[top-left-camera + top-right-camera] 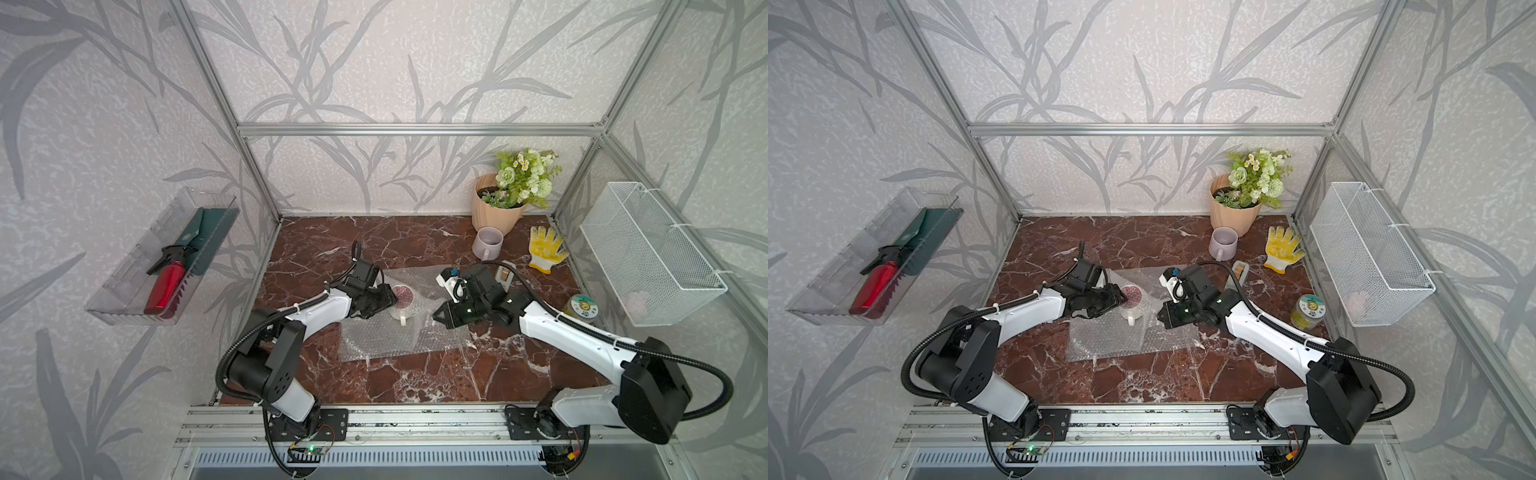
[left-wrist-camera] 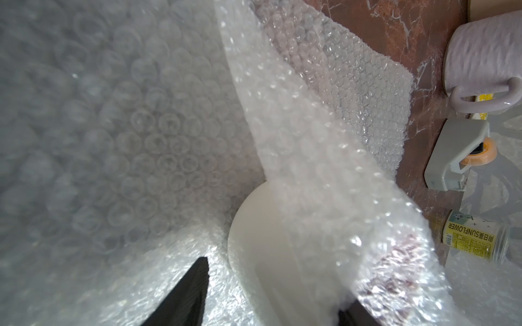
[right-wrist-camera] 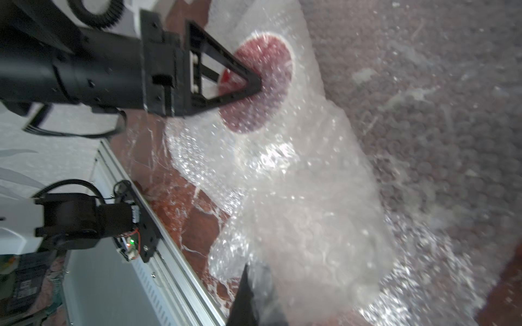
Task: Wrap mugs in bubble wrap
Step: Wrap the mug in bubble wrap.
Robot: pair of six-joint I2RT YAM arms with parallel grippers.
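Right hand [image 1: 436,316] pinching a bunched fold of bubble wrap [image 1: 382,340] beside the white mug [image 1: 405,309], left hand [image 1: 390,297] spread, straddling the mug's wrap-covered rim opposite.

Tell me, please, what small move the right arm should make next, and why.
Probably lift the right gripper and carry its pinched bubble wrap over the white mug. The gripper is shut on the sheet's edge beside the mug, the left gripper sits at the rim where wrap covers the red mouth, yet the mug's handle side looks bare.
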